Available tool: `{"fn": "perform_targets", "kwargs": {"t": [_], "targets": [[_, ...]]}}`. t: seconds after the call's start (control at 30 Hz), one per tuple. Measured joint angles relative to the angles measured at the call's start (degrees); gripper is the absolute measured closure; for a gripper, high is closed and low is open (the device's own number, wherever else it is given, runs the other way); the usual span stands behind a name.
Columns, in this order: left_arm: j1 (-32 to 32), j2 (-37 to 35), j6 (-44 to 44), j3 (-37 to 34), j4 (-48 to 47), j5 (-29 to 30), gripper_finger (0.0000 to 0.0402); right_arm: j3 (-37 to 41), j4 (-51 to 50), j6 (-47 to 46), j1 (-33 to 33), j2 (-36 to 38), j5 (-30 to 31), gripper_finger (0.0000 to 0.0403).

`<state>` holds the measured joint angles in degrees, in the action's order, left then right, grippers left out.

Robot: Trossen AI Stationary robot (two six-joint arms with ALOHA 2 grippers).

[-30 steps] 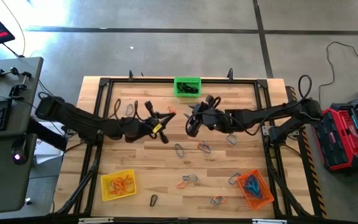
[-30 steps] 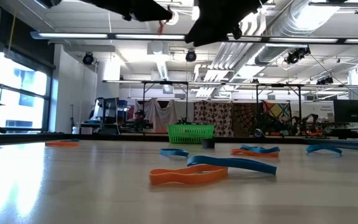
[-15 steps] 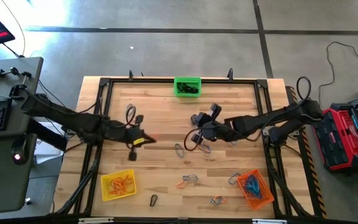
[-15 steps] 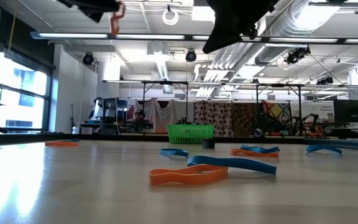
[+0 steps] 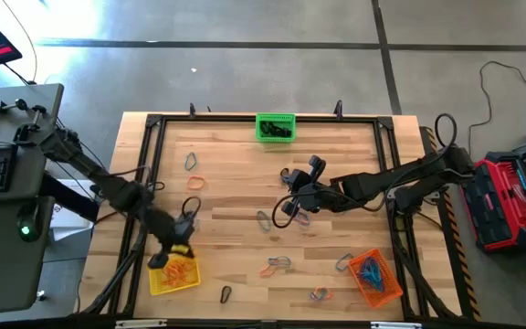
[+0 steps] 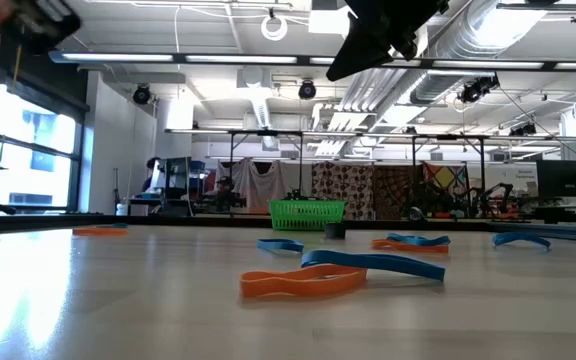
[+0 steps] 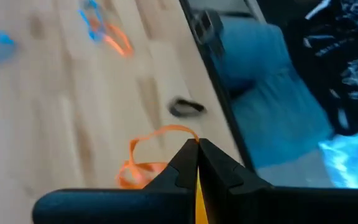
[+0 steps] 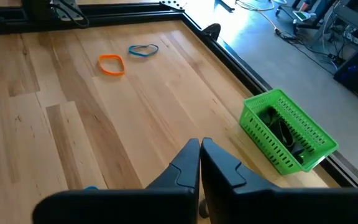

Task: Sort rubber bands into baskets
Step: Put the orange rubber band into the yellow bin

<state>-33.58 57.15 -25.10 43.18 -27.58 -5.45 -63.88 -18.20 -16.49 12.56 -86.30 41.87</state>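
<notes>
Right — orange rubber band (image 7: 164,129) hangs as a floppy loop off the left gripper (image 7: 197,144), fingertips pinched together on it, by the look of the left wrist view. In the high view that gripper sits over the far edge of the yellow basket (image 5: 156,285), which already holds orange bands.

For a clean drop:
- Centre over the basket before opening; at the edge the loop could drape on the rim or slide onto the table.
- Go low enough that the dangling end is inside the mesh walls, then part the fingers fully — thin rubber likes to cling to a pad.
- Lift straight up, check nothing trails.

Right gripper (image 5: 290,206) mid-table, fingers closed together, above a grey band (image 5: 265,219); can't tell if anything is caught in them. Other loose bands scattered across the boards; green basket (image 5: 275,127) at the far edge, orange basket (image 5: 373,277) near right corner.
</notes>
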Motion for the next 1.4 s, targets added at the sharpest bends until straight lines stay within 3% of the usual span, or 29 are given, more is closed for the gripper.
{"fn": "perform_targets", "kwargs": {"t": [0.17, 0.43, 0.63, 1.03, 1.27, 1.4], "targets": [[-8.09, 2.34, -11.6, 0.0, -1.0, 0.68, 0.0401, 0.02, -0.02, -0.11, 0.24, 0.0, -0.02, 0.0402], [-16.23, 8.25, -23.55, -5.24, 4.39, 8.09, 0.0401, 0.04, -0.04, -0.57, 0.8, 0.0, -0.26, 0.0403], [-17.66, 10.93, -28.21, -11.93, 13.98, 8.18, 0.0401, 0.04, -0.03, -0.33, 1.58, 0.0, -0.28, 0.0403], [-18.23, 15.89, -29.99, -14.71, 13.56, 7.09, 0.0399, 0.04, -0.02, -0.43, 1.75, 0.0, -0.26, 0.0403], [-18.14, 16.26, -33.17, -14.49, 13.12, 1.16, 0.0354, 0.04, -0.04, -0.43, 1.75, 0.0, -0.27, 0.0403], [-18.17, 15.95, -30.96, -10.32, 4.91, 1.58, 0.0325, 0.04, -0.02, -0.43, 1.75, 0.0, -0.27, 0.0403]]}}
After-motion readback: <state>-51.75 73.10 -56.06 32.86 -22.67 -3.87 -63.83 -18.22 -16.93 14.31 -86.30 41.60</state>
